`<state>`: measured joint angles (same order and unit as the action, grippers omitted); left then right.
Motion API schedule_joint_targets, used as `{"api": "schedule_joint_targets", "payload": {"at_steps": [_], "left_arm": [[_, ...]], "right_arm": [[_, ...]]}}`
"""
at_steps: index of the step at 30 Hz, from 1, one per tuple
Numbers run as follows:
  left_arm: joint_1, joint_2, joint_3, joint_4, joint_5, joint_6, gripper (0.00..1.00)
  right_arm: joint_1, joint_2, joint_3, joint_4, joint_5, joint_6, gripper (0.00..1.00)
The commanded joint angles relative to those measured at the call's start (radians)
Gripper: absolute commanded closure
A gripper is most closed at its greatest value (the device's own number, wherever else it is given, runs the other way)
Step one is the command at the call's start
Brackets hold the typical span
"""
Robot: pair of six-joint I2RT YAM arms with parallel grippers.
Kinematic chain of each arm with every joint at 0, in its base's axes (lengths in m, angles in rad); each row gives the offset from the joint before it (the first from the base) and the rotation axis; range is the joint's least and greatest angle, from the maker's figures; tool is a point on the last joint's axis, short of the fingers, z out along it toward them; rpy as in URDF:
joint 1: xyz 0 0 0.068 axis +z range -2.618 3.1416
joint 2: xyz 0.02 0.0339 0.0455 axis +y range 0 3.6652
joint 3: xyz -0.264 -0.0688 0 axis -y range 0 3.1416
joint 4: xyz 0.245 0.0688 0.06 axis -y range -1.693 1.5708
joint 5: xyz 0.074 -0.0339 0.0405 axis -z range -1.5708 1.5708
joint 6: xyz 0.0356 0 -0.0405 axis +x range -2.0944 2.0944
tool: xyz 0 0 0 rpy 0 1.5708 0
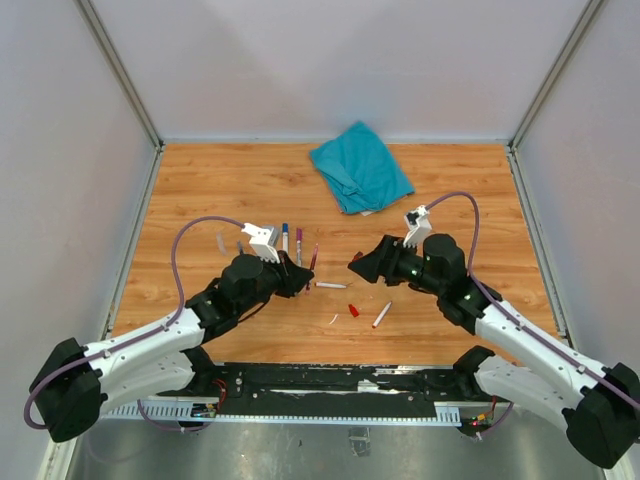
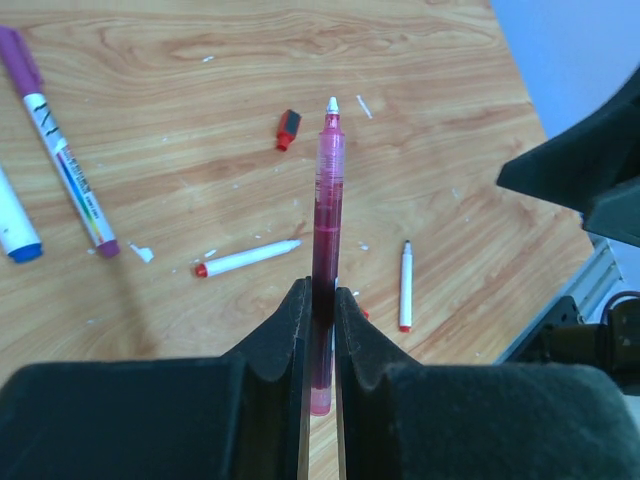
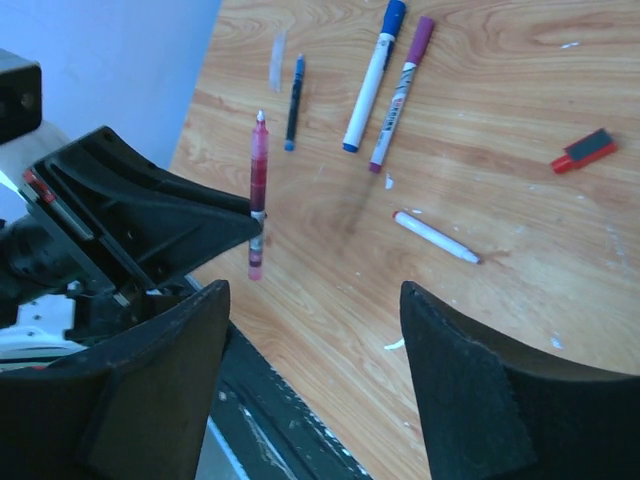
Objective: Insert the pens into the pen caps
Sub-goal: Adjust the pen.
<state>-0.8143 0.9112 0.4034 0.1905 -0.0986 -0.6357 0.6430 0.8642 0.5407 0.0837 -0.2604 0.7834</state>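
wrist views: left hand (image 2: 320,292) pinches red pen (image 2: 327,200) (grip unclear overhead); right hand (image 3: 310,305) spread.

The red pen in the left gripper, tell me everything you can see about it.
The red pen has a slim, translucent pinkish-red barrel that looks like plastic, darker inside, ending in a small white tip with no cap on it. The left gripper is shut on its lower half, clamping it from both sides, with the tip pointing away from the wrist. It is held clear of the wooden table, and nothing else touches it.
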Motion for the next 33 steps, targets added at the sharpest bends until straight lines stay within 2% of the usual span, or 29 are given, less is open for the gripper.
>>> {"api": "schedule_joint_targets", "payload": {"at_steps": [1,5,11,21,33], "left_arm": [[-0.022,0.009,0.01,0.107,0.029,0.006,1.0],[-0.037,0.009,0.016,0.114,0.04,0.012,0.99],[-0.058,0.012,0.017,0.114,0.048,0.025,1.0],[-0.069,0.035,0.016,0.122,0.047,0.023,0.99],[-0.071,0.051,0.027,0.131,0.061,0.035,1.0]], "right_arm": [[0.001,0.06,-0.017,0.164,-0.05,0.114,0.35],[0.052,0.137,-0.008,0.233,-0.025,0.144,0.43],[0.083,0.247,0.004,0.354,-0.033,0.187,0.47],[0.12,0.331,0.032,0.415,-0.053,0.195,0.57],[0.15,0.403,0.047,0.453,-0.067,0.198,0.62]]}}
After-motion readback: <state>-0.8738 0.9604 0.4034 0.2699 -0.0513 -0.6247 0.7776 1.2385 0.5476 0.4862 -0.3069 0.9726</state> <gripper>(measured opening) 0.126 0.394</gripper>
